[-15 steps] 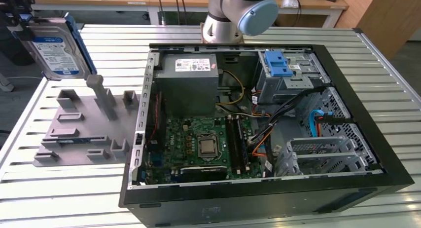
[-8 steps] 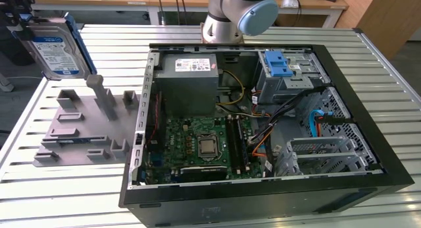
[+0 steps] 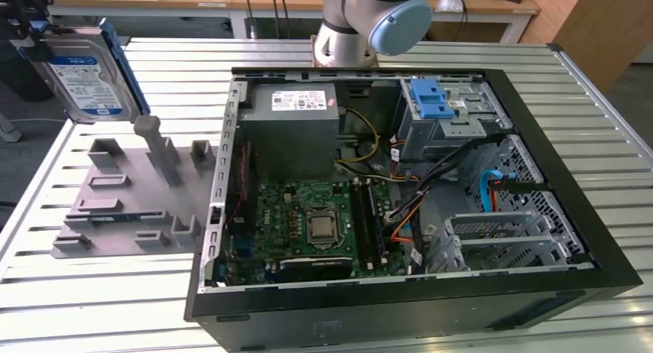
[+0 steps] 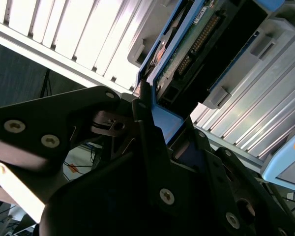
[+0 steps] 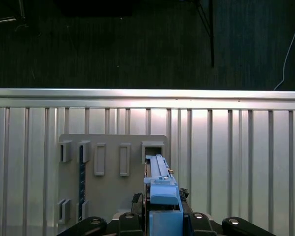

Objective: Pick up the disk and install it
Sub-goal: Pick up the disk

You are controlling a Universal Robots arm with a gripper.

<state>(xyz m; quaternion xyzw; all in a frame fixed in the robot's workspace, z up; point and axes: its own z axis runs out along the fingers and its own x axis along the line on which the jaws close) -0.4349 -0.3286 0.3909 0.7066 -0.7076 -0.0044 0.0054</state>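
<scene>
Hanging at the upper left of the exterior view, the disk [image 3: 90,72] stands on edge, a little tilted, with its white-and-blue label facing the camera. You have the gripper [image 4: 163,127] clamped on the end of the disk's blue carrier; in the second wrist view its black fingers [image 4: 143,115] press that frame from both sides. Just below the disk sits the grey holder [image 3: 128,196]. The disk seems clear of the holder's tall post, though from that angle contact is hard to judge. In the first wrist view the disk shows edge-on over the holder. Well apart, toward the exterior view's right, the open case [image 3: 408,192] lies on the slatted table [image 3: 92,307], with the arm [image 3: 357,21] at top centre.
</scene>
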